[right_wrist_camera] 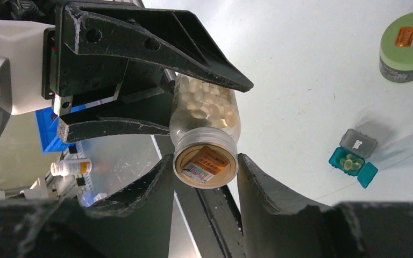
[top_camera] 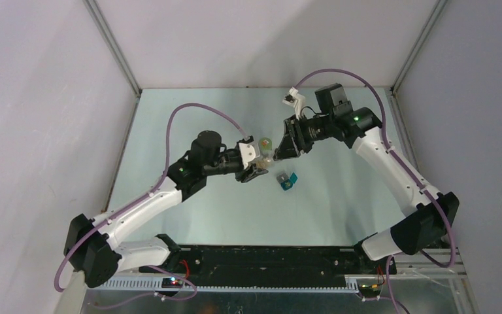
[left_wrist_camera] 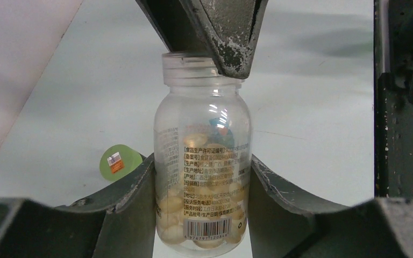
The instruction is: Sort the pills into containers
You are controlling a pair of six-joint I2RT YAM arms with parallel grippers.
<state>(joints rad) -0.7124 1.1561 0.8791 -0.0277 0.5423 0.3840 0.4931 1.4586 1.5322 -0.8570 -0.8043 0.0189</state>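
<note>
Pale green table [top_camera: 189,216] lies below two grippers meeting above its middle. The left gripper [top_camera: 259,162] is clamped on the body of the clear bottle [left_wrist_camera: 201,107] of pale pills. The right gripper [right_wrist_camera: 205,161] is closed round its orange-labelled cap [right_wrist_camera: 206,169]. Nearby stand the green-topped container [right_wrist_camera: 407,45] and an open teal pill box [right_wrist_camera: 353,158].

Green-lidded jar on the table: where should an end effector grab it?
Probably top-down, fingers straddling the dark side wall under the lid: the green-lidded jar stands upright, round, apart from the teal pill box. The left end effector and right end effector both grip the clear bottle.
</note>
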